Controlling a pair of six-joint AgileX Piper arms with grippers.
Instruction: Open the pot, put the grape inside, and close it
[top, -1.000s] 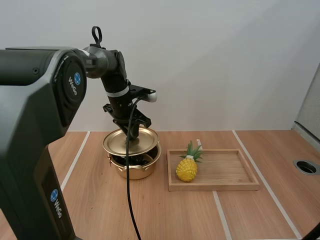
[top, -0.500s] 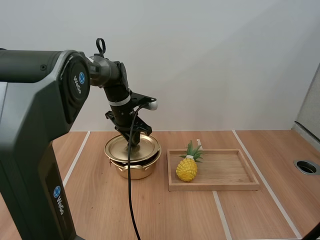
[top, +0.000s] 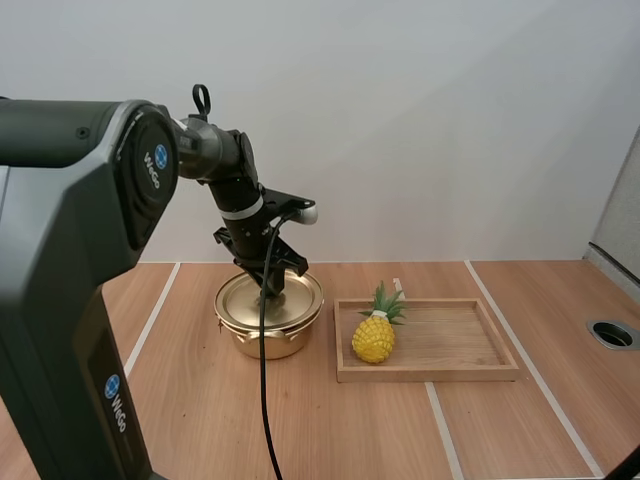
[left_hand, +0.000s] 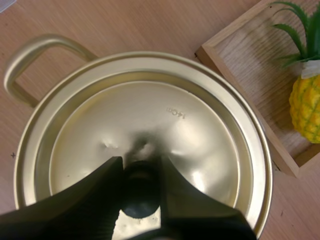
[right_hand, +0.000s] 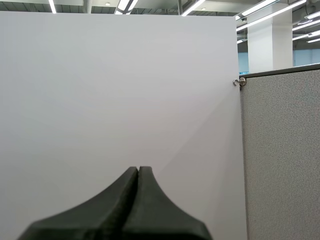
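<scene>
1. High view. Left gripper is down on the centre of the lid, with its fingers closed round the knob.
   - The lid sits level on the pot, rim to rim, directly under the gripper.
   - A tray lies on the table to the gripper's right. It is just beside the pot and apart from it.
   - The fruit on hand is a pineapple, not a grape. It lies on its side in the tray, at the end nearest the gripper.

2. Left wrist view. Both fingers clamp the black knob, one on each side, with the tips pinching it between them.
   - The gold lid spreads out all round below the gripper and covers the pot's mouth.
   - One pot handle sticks out past the lid's edge, on the side away from the tray.
   - A tray corner lies just beyond the lid's opposite edge, with the pineapple inside it. The yellow body and green leaves are cut off by the frame.

3. Right wrist view. Right gripper has its fingers pressed together into one dark wedge, holding nothing.
</scene>
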